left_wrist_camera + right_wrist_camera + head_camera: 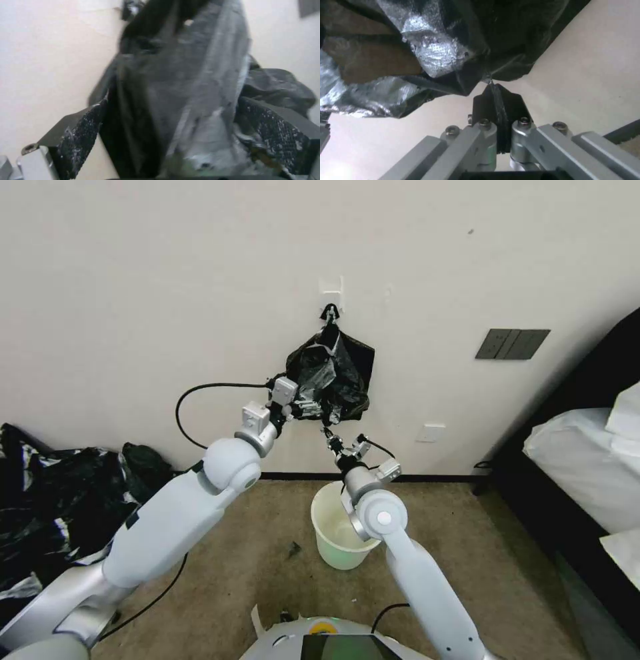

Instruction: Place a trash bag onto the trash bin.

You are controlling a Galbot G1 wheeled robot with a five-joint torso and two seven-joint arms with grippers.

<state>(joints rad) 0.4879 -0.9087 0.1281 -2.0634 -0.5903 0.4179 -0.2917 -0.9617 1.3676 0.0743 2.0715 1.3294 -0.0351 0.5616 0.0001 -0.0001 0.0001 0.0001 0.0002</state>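
You have the trash bag (pixel 331 373) hanging from its wall hook (pixel 330 312), the right gripper (pixel 329 435) clenched on its bottom edge, the left gripper (pixel 303 407) spread around its side, and the trash bin (pixel 339 527) below unlined.

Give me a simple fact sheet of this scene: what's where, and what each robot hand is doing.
trash bag: black, glossy, hanging from a wall hook
trash bin: cream pail on the carpet below the bag, nothing in it
left gripper: raised at the bag's lower part, open, plastic between its fingers
right gripper: under the bag, shut on a thin bottom edge
black plastic heap: on the floor, far left
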